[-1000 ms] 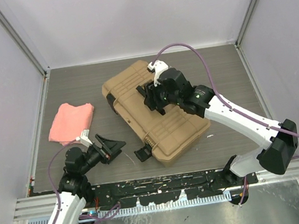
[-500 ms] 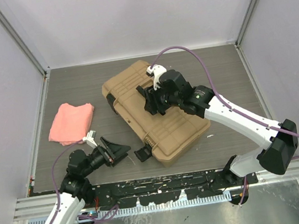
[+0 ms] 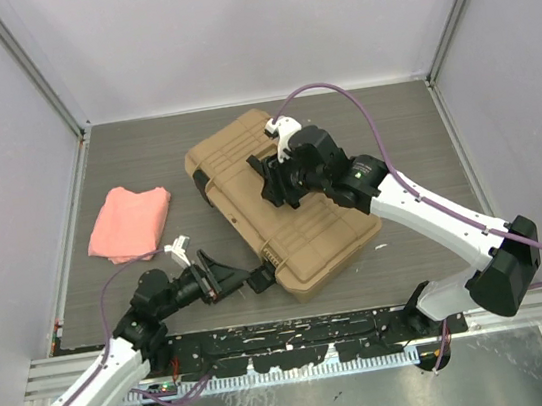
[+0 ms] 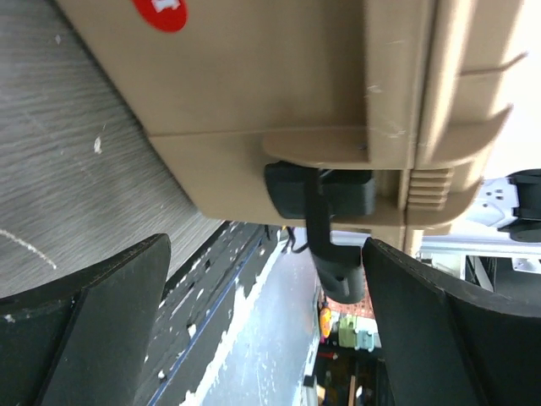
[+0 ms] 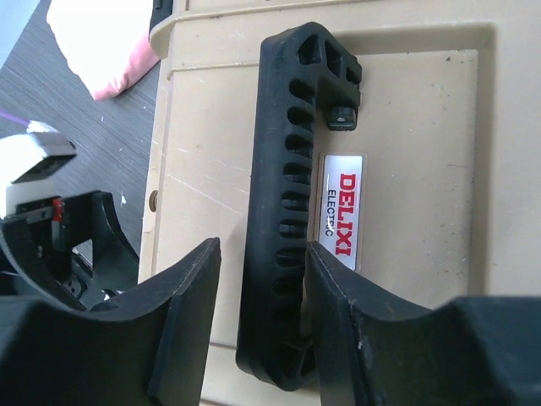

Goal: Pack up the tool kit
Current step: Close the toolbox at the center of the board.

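The left gripper (image 3: 233,276), jaws wide, had slid up to the case (image 3: 320,231) and its latch (image 3: 259,280). The right gripper (image 3: 270,178) straddled the handle (image 5: 283,211), narrower than before; I couldn't tell if it gripped.

Red "DELIXI" with smaller "ELECTRIC" runs sideways on a silver plate (image 5: 341,211) on the tan case (image 5: 423,135), centre of the right wrist view; white marks on a red sticker (image 4: 161,10), upper left of the left wrist view, cannot be read.
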